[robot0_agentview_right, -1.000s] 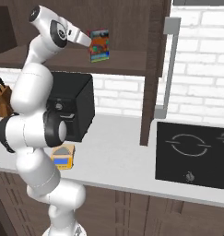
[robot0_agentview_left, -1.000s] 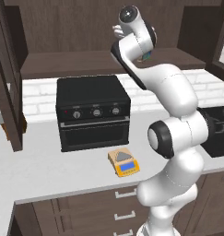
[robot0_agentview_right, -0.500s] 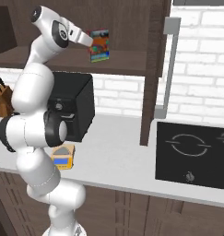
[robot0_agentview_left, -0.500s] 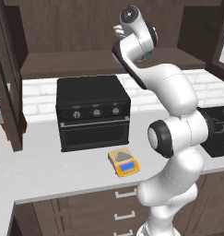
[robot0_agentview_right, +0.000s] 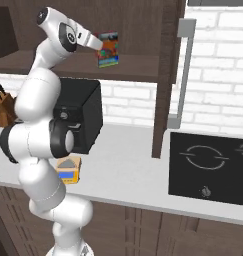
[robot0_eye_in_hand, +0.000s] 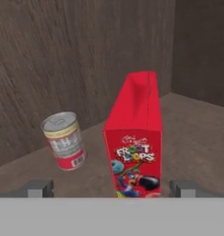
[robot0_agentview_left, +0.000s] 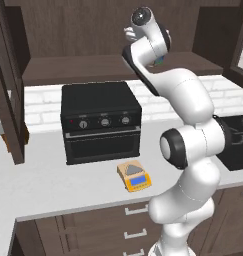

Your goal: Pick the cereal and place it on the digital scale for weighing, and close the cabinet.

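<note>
Behind the arm on the left, we see it reach up into the open cabinet [robot0_agentview_left: 68, 70]. The cereal box [robot0_agentview_left: 159, 61] is a sliver past the wrist. The scale [robot0_agentview_left: 133, 175] sits on the counter [robot0_agentview_left: 53, 190] below, just in front of the black oven [robot0_agentview_left: 100, 120].

From the right, we see the gripper [robot0_agentview_right: 97, 43] touching or almost touching the upright box [robot0_agentview_right: 108, 49] on the shelf; its opening is hidden.

Along the hand, we see two fingertips [robot0_eye_in_hand: 38, 188] set wide apart, holding nothing. The box [robot0_eye_in_hand: 134, 138] stands straight ahead between them, long axis upright, narrow printed face toward us. A can [robot0_eye_in_hand: 64, 140] stands beside it. We judge a short, straight advance would bracket the box.
</note>
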Available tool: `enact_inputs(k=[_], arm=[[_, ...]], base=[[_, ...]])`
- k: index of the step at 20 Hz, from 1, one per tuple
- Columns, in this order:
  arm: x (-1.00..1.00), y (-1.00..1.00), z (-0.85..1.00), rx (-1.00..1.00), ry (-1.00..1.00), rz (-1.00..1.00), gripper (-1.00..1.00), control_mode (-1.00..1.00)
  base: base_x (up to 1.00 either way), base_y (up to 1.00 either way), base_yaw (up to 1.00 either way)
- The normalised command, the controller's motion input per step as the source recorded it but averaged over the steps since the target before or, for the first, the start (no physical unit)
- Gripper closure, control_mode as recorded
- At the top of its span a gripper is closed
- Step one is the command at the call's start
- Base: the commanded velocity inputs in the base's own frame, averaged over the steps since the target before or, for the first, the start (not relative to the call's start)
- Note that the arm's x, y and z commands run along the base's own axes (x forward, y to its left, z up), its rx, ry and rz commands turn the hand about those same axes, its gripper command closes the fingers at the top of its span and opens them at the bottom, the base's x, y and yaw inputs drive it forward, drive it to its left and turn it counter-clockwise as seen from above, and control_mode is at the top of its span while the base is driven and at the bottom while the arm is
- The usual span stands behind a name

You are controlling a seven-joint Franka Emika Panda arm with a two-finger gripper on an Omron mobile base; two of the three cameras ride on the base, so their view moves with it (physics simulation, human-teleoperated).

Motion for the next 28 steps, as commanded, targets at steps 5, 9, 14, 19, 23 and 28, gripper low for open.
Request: enact_inputs(k=[5,9,14,19,23,28], arm=[[0.13,-0.14,0.0,0.0,0.0,0.0,-1.0,-1.0],[0.2,-0.01,0.0,0.0,0.0,0.0,1.0,-1.0],[0.23,0.0,0.0,0.0,0.0,0.0,1.0,-1.0],[0.15,-0.03,0.0,0.0,0.0,0.0,1.0,-1.0],[0.0,-0.06,0.0,0.0,-0.01,0.0,1.0,-1.0],[-0.39,0.0,0.0,0.01,-0.01,0.0,1.0,-1.0]], base=[[0.0,0.0,0.0],[0.0,0.0,0.0],[0.0,0.0,0.0],[0.0,0.0,0.0],[0.0,0.0,0.0],[0.0,0.0,0.0]])
